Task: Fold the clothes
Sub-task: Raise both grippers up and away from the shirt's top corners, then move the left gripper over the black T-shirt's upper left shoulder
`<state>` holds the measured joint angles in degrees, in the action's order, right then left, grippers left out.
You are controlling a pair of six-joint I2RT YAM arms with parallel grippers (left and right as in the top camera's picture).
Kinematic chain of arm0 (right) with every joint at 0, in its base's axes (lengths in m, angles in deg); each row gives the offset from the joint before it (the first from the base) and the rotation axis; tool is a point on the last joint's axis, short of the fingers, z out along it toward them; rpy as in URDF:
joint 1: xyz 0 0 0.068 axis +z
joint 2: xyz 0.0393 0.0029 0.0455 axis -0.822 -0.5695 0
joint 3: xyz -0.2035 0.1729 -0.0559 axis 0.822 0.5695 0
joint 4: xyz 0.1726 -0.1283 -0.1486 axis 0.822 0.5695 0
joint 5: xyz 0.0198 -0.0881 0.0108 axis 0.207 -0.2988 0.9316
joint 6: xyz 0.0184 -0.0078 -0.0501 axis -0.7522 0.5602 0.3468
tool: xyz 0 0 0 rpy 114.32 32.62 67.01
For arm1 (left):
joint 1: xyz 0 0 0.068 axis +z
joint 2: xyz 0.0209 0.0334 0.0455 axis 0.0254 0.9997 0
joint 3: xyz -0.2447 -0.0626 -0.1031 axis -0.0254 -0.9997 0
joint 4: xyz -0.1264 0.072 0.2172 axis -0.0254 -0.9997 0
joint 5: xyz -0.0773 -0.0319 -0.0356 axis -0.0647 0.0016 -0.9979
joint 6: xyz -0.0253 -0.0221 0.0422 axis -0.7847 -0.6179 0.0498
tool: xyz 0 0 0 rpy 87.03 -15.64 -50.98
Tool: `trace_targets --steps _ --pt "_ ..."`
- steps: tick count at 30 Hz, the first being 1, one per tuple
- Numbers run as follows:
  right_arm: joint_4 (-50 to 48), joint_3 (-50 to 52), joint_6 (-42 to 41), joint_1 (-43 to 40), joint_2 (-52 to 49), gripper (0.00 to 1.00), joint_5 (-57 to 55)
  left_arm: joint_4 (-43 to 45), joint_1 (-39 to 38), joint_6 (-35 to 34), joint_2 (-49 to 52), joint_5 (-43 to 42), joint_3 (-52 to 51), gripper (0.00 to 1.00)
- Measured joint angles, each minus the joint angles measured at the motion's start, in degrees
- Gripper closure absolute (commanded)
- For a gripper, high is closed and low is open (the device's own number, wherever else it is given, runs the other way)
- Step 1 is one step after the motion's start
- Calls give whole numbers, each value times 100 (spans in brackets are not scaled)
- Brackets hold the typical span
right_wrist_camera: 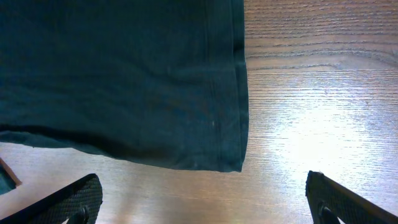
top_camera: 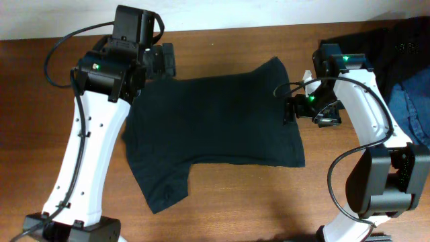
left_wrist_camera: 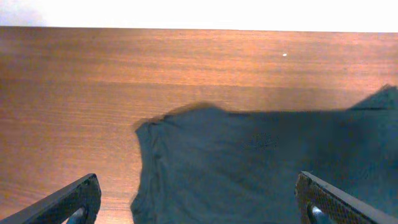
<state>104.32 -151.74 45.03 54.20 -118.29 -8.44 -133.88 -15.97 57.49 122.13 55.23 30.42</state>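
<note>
Black T-shirt (top_camera: 215, 121) flat on table (top_camera: 235, 202).
Left gripper (left_wrist_camera: 196, 193) gapes wide at its 11 o'clock; right gripper (right_wrist_camera: 202, 186), equally wide, at 3 o'clock.

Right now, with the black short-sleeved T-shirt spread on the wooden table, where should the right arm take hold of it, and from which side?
Grip the black short-sleeved T-shirt at its stitched hem corner, coming from the wooden table side beyond the hem. The corner lies flat with free edges there, directly ahead of the open right end effector, so it is probably easiest to pinch.
</note>
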Motion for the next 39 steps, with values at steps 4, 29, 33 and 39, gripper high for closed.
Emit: trace_targets --steps 4,29,33,39 --pt "-2 0 0 0 0 1 2 717 11 417 46 44 0 17" --pt "0 0 2 0 0 1 0 1554 1869 1961 3366 -1731 -7 13" --pt "0 0 2 0 0 1 0 1473 2107 2186 3377 -2065 -7 13" --pt "-2 0 0 0 0 2 2 1467 2319 2570 3556 -2597 -7 46"
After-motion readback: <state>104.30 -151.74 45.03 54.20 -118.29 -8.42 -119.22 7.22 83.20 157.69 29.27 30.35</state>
